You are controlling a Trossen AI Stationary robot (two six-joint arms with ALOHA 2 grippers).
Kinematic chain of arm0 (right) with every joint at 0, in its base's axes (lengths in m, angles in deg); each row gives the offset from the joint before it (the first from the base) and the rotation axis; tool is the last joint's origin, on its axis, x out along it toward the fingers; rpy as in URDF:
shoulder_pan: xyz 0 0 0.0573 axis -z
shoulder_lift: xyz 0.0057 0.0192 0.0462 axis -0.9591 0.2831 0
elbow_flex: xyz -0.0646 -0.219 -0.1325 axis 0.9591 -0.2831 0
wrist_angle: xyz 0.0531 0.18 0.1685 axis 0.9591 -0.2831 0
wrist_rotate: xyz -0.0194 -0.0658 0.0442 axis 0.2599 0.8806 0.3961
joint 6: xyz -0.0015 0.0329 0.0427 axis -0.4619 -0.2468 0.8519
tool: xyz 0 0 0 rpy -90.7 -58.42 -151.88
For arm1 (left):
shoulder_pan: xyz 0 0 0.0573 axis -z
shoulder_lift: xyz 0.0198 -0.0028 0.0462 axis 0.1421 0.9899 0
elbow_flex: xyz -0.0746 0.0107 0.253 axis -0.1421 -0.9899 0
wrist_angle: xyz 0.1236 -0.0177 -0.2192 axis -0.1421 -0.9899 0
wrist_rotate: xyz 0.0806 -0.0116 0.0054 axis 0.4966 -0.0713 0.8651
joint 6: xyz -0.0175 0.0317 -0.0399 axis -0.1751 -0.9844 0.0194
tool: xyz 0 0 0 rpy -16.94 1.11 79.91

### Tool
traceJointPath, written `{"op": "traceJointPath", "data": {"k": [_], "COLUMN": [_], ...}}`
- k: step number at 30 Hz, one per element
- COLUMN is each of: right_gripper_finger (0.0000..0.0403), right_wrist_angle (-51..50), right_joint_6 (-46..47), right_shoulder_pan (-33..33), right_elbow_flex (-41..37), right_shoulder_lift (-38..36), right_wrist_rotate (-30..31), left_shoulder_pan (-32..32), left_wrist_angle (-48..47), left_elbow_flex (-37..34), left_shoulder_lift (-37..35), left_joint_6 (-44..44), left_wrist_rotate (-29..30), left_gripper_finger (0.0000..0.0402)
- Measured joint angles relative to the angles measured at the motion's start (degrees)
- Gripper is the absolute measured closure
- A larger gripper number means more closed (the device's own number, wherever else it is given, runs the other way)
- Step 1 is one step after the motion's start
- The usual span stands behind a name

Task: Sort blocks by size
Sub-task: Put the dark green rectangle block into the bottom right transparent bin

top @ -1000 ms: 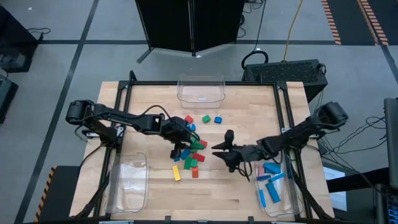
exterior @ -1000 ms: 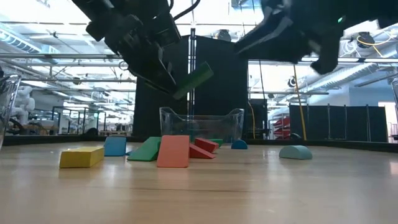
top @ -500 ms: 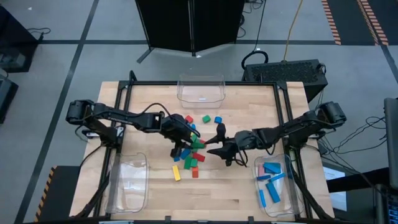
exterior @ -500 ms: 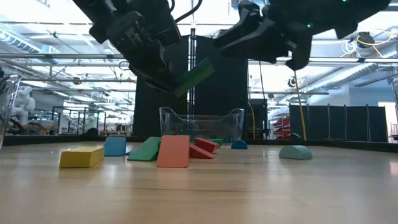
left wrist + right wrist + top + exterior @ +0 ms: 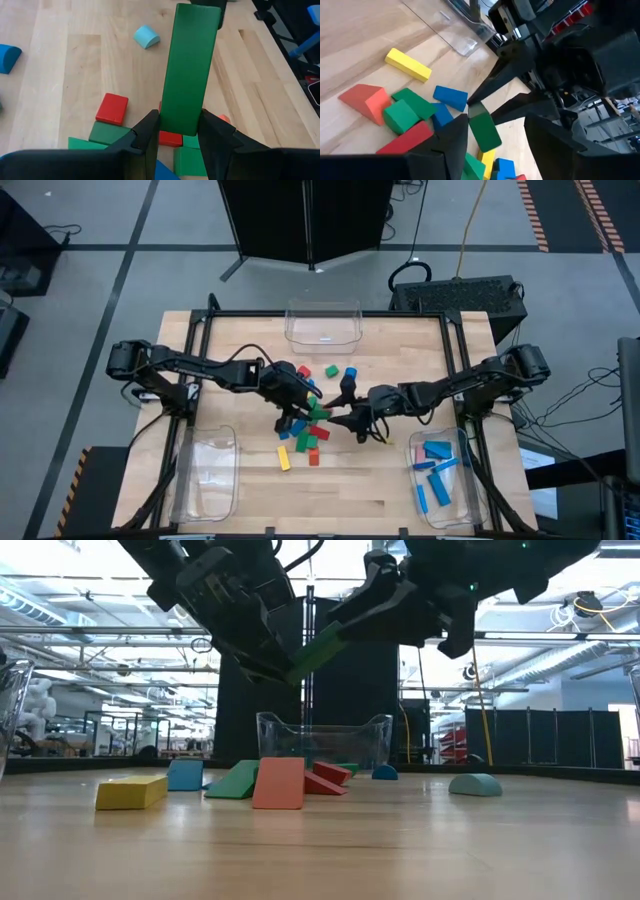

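the left gripper hangs above the block pile at the table's middle, its fingers clamped on a long green bar tilted up off the wood. the right gripper faces it from the right, fingers spread wide around the bar's free end, not closed on it.

Two slim black jointed arms, left arm and right arm; rounded dark joints; thin black cables looping along them; matte dark angular fingers.
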Motion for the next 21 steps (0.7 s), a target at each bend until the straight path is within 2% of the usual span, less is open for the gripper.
{"op": "traceJointPath", "data": {"k": [6, 18, 21], "right_gripper_finger": [0.0241, 0.0244, 0.0260], "right_wrist_angle": [-1.7, -2.3, -2.3], "right_joint_6": [0.1, 0.4, 0.4], "right_shoulder_pan": [0.5, 0.4, 0.5], "right_elbow_flex": [0.0, 0.0, 0.0], "right_shoulder_lift": [0.0, 0.0, 0.0], "right_wrist_rotate": [-1.7, -2.7, -2.6], "left_shoulder_pan": [0.0, 0.0, 0.0], "left_wrist_angle": [0.1, 1.7, 1.7], "left_elbow_flex": [0.0, 0.0, 0.0], "left_shoulder_lift": [0.0, 0.0, 0.0], "left_joint_6": [-0.1, -0.1, -0.1], "left_wrist_rotate": [0.0, 0.0, 0.0], "left_gripper_finger": [0.0288, 0.0288, 0.0288]}}
